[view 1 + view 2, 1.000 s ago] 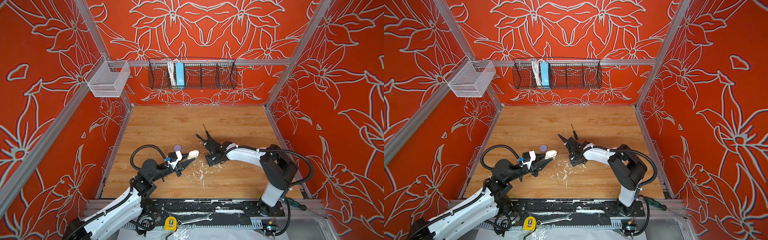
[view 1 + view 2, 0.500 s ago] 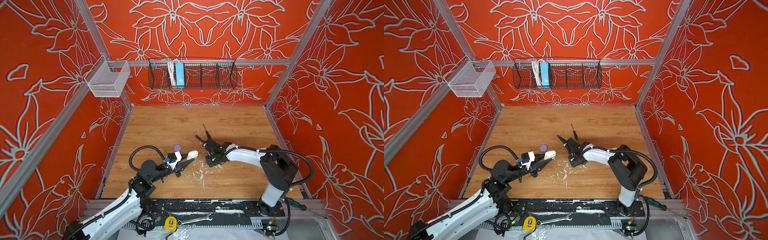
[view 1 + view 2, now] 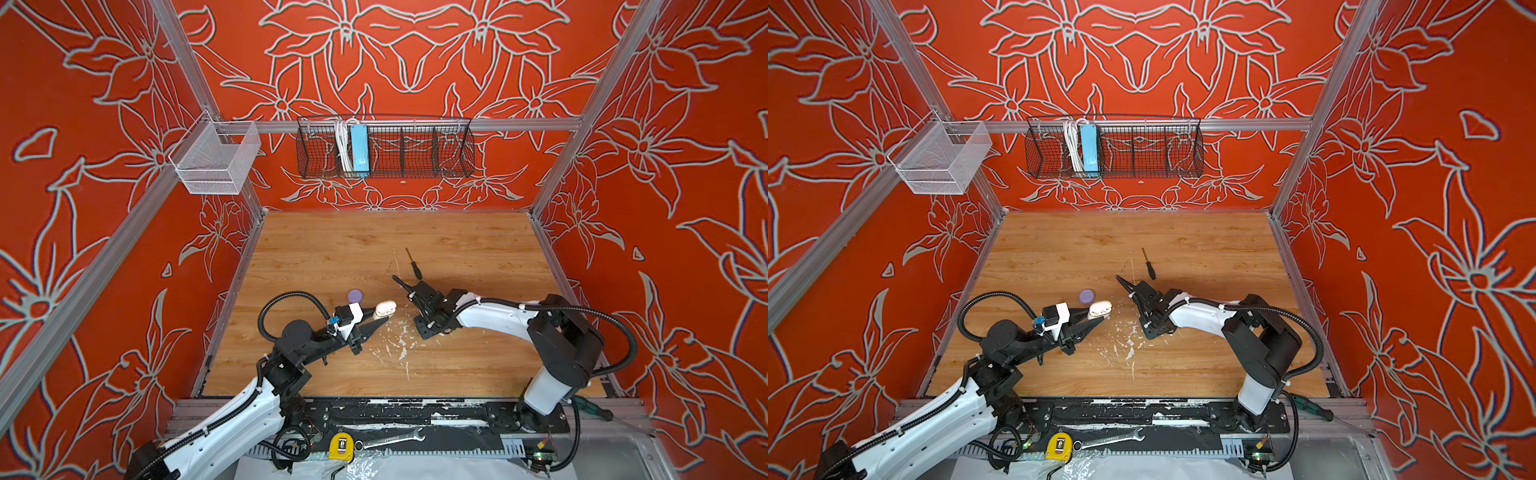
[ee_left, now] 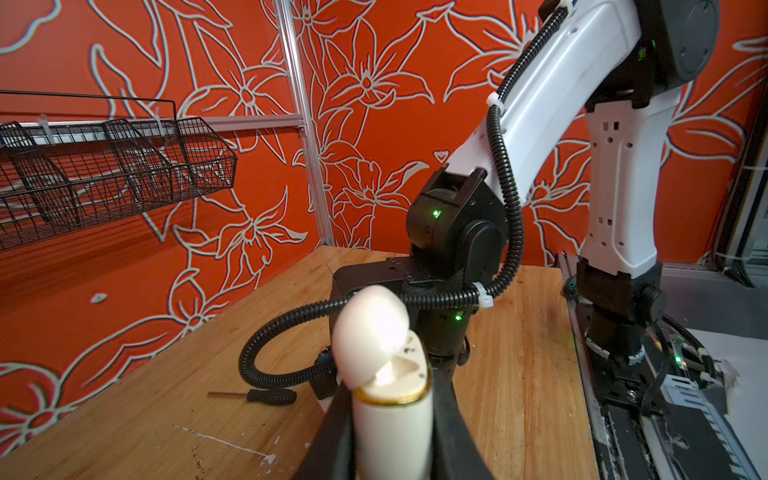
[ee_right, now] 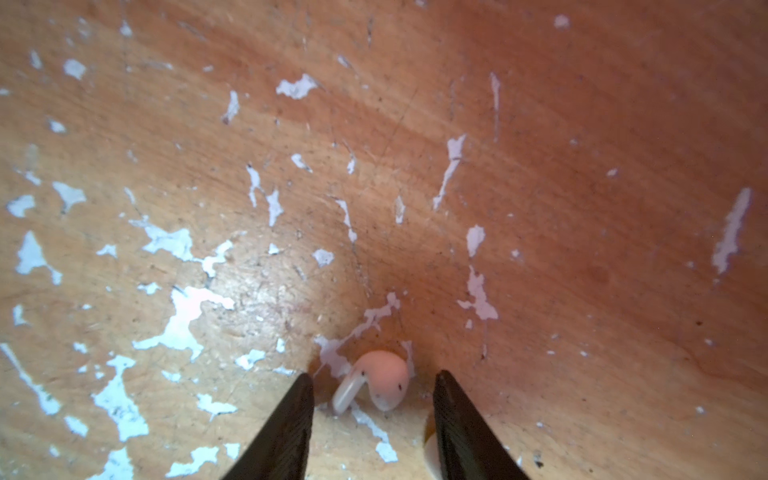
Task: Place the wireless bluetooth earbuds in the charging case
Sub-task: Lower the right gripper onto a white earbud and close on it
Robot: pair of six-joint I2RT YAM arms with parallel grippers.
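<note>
My left gripper (image 4: 390,395) is shut on the cream-white charging case (image 4: 390,432) and holds it upright with its lid (image 4: 370,332) flipped open. In both top views the case (image 3: 385,308) (image 3: 1100,308) hangs just above the table, left of the right arm. My right gripper (image 5: 374,376) points down at the table, open. A cream-white earbud (image 5: 382,380) lies between its fingertips, and neither touches it. Another cream piece (image 5: 429,455) peeks from behind one finger; too little shows to name it. In both top views the right gripper's body hides the earbud.
A small round lavender case (image 3: 355,295) lies closed on the wooden table, behind the left gripper. A black screwdriver (image 3: 413,266) lies behind the right gripper. White paint flecks (image 3: 401,332) dot the wood between the arms. A wire basket (image 3: 384,147) hangs on the back wall.
The right gripper's jaws have narrowed somewhat around the earbud. Both arms have stayed almost in place, and the left still holds the case.
</note>
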